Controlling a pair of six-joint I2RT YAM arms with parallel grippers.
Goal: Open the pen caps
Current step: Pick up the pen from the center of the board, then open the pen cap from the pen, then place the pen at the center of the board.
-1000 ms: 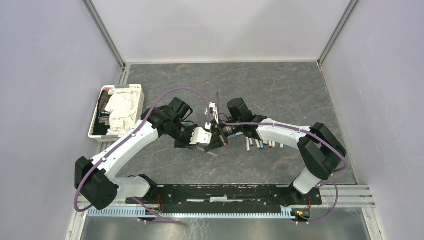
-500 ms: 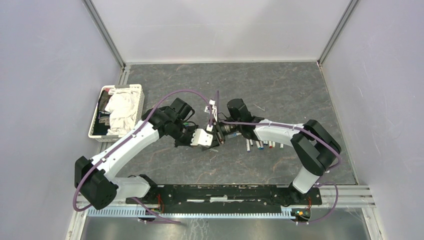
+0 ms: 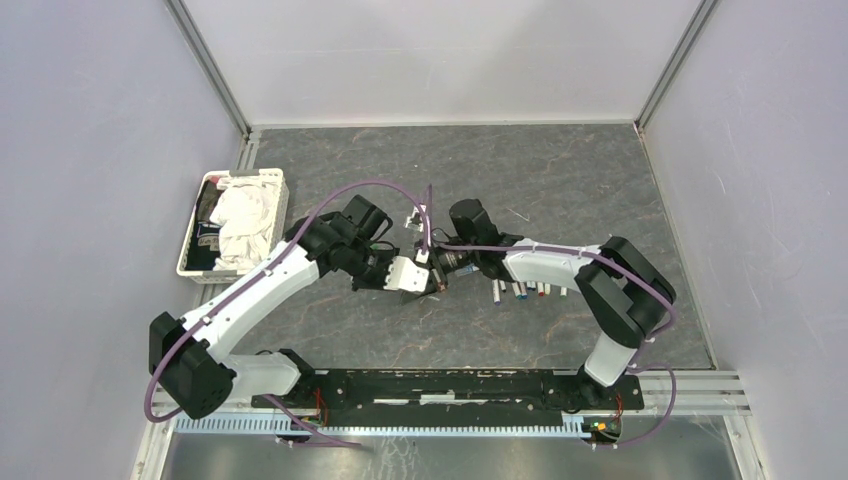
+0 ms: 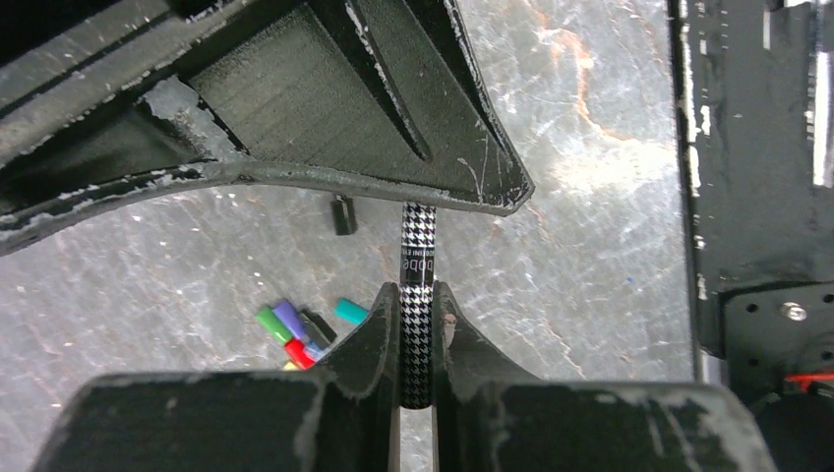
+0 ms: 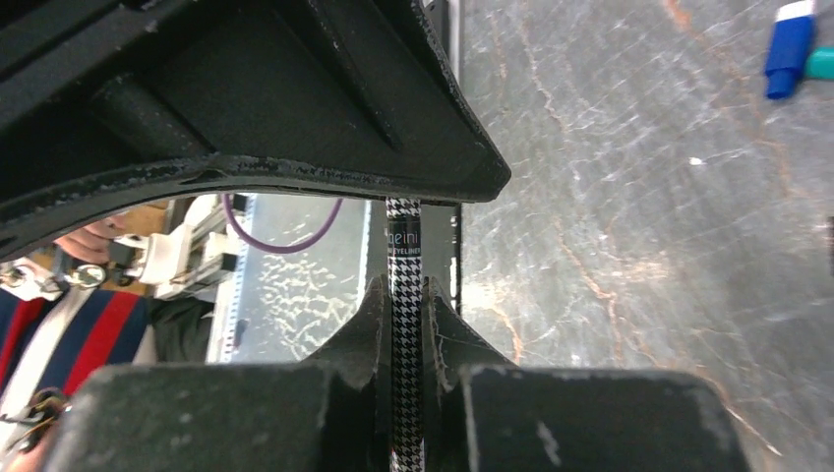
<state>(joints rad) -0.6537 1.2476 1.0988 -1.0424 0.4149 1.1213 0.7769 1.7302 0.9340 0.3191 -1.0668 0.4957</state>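
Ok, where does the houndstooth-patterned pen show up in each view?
Left wrist: houndstooth pen upright at centre, clamped in the left gripper's jaws.
Right wrist: centre, upright, in the right gripper's jaws.
Top external: hidden where both grippers meet, mid-table.
Shared landmark: the grey marbled tabletop.

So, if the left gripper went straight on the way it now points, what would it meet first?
Most likely the grey marbled tabletop: the left gripper points mostly down towards it, with the houndstooth pen that both sets of jaws are shut on held above it. Depth is unclear.
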